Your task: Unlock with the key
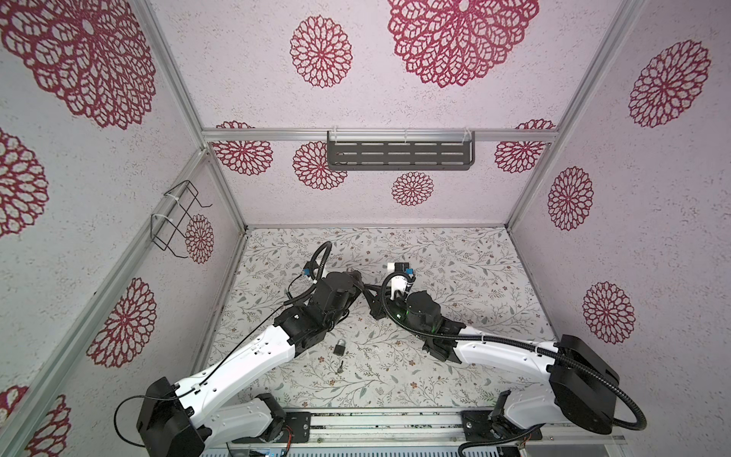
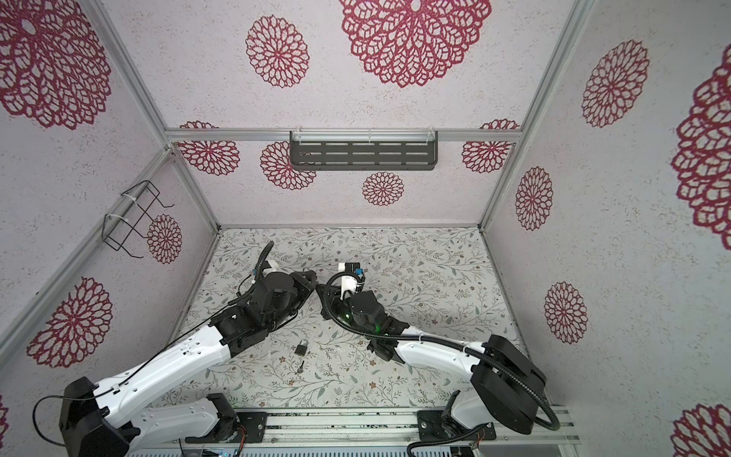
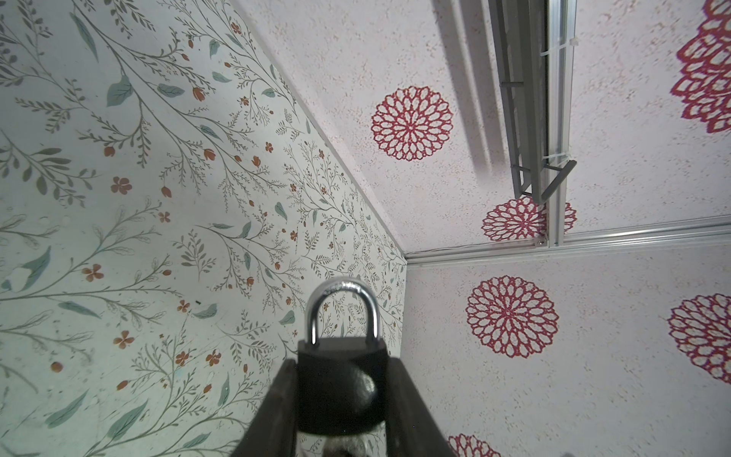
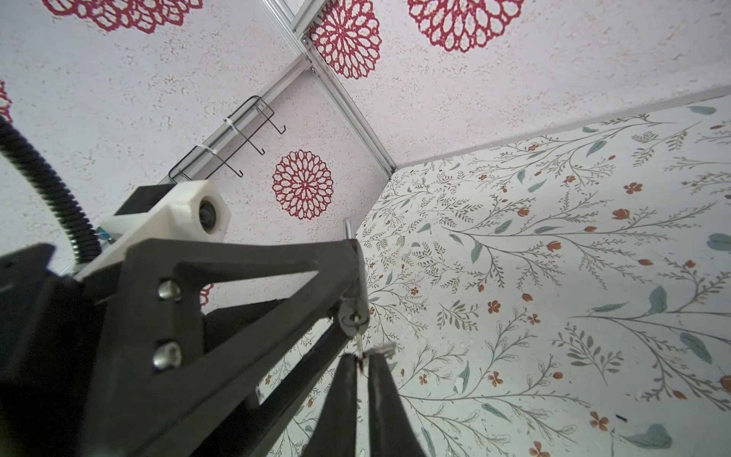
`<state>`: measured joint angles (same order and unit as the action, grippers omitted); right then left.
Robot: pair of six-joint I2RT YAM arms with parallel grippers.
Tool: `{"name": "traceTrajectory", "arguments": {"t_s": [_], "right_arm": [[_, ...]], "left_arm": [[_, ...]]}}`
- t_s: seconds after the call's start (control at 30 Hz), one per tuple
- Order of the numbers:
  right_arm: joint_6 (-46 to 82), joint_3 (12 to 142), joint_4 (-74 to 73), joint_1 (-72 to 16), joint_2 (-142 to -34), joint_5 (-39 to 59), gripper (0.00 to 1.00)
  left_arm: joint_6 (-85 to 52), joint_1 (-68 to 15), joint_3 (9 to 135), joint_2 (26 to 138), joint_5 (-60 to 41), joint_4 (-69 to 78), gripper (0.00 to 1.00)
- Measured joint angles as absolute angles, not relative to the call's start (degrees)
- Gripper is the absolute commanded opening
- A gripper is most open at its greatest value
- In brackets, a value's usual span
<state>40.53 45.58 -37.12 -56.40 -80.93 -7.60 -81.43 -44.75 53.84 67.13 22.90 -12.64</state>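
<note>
My left gripper [image 3: 342, 368] is shut on a black padlock [image 3: 342, 387], held by its body with the silver shackle [image 3: 342, 308] sticking out past the fingertips. In the right wrist view the padlock's underside and keyhole [image 4: 355, 318] show at the tip of the left finger [image 4: 237, 277]. My right gripper [image 4: 362, 362] is shut on the key [image 4: 358, 344], whose blade reaches into that keyhole. In both top views the two grippers meet tip to tip above mid-table, left [image 1: 358, 281] and right [image 1: 372, 292]; the held padlock and key are hidden there.
A second small padlock [image 1: 339, 348] and a loose key [image 1: 340, 368] lie on the floral table [image 1: 455, 368] near the left arm. A grey slotted shelf [image 1: 399, 154] hangs on the back wall and a wire rack [image 1: 178, 221] on the left wall.
</note>
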Motion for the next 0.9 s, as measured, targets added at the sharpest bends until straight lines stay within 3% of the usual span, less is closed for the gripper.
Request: {"name": "traceTrajectory", "arguments": {"t_s": [0.37,0.9], "right_arm": [[39.99,45.76,-37.17,-56.34,-81.01,-7.20,0.03],[36.40,48.34,-32.82,-55.16,-81.52,-5.28,0.08]], "left_arm": [[-81.08,-45.78,53.84,67.13,22.87,-12.64,0.00],[-79.20,-45.89,53.82,68.01,24.03,-11.64,0.00]]}}
